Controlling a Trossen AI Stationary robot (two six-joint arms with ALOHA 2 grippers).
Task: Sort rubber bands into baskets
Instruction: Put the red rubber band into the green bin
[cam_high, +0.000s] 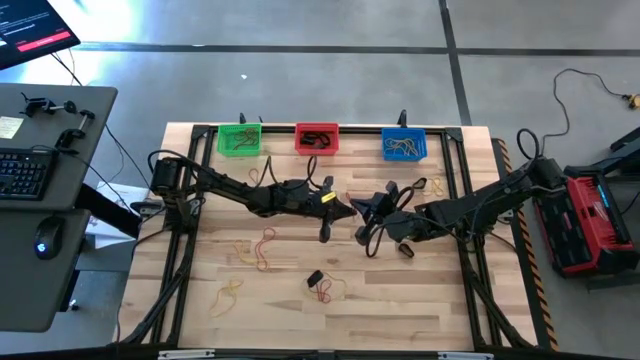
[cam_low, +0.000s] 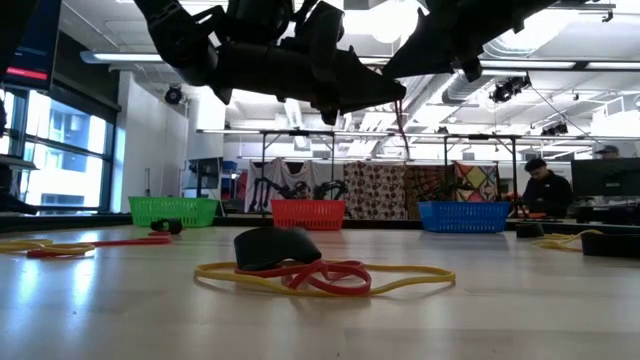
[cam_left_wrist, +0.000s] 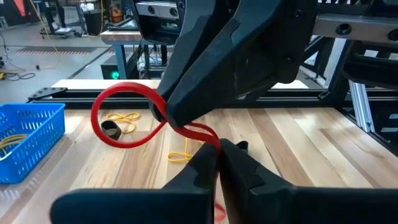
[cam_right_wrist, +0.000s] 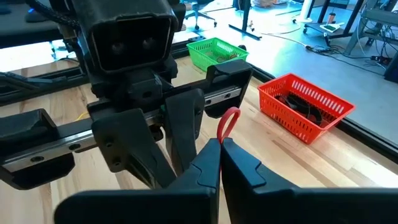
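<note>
- Left gripper (cam_high: 346, 208) raised over mid-table, just to the 9 o'clock side of centre; jaws pinched fully together on one end of a red rubber band (cam_left_wrist: 127, 88).
- Right gripper (cam_high: 372, 209) nose to nose with it, just to the 3 o'clock side of centre; jaws likewise closed tight, gripping the same red rubber band, with a short loop standing up from the tips in the right wrist view.
- Red rubber band lifted clear of the table (cam_high: 420, 300), strung between the two sets of fingertips, one wide loop bulging out to the side.
- Green basket (cam_high: 239, 140) at 11 o'clock, red basket (cam_high: 316, 138) at 12 o'clock, blue basket (cam_high: 404, 144) at 1 o'clock, in a row along the far edge; black bands in the red one, tan bands in the blue one.
- Loose bands (cam_high: 262, 246) scattered flat from 6 to 8 o'clock: yellow, red and a black one.
</note>
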